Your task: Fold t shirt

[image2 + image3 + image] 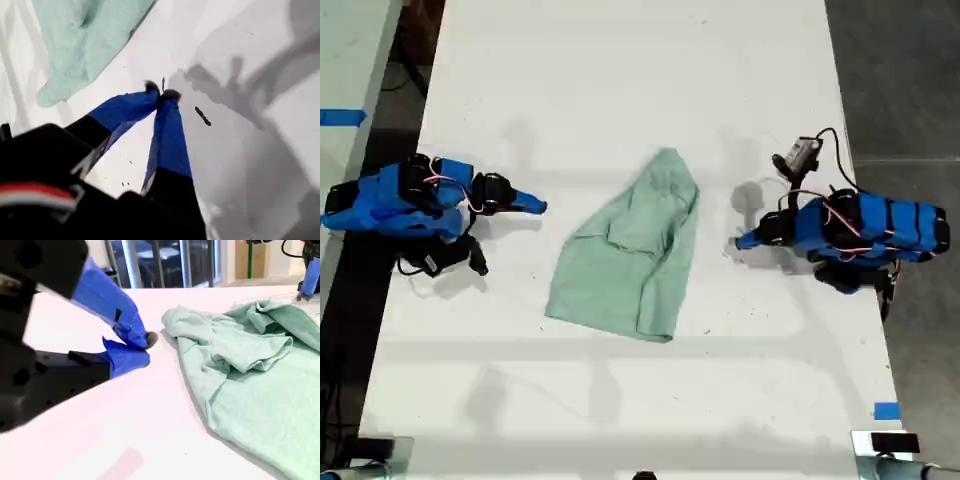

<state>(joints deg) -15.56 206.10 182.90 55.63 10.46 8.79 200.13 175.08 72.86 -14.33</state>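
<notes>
The t shirt (625, 250) is pale mint green and lies rumpled and partly folded in the middle of the white table (620, 80), narrow end toward the far side. My first gripper (742, 241) rests on the table just to the exterior view's right of it, shut on nothing (161, 92), with the t shirt (85, 40) a short way ahead. My second gripper (538, 206) sits on the exterior view's left, apart from the cloth. Its tips (145, 349) meet and hold nothing, and the t shirt (250, 370) spreads beside them.
A small camera on a cable (800, 152) stands by the first arm. Blue tape (886, 410) marks the table's near corner on the exterior view's right. Another table with blue tape (340, 117) borders the exterior view's left. A small black mark (202, 116) lies by the first gripper.
</notes>
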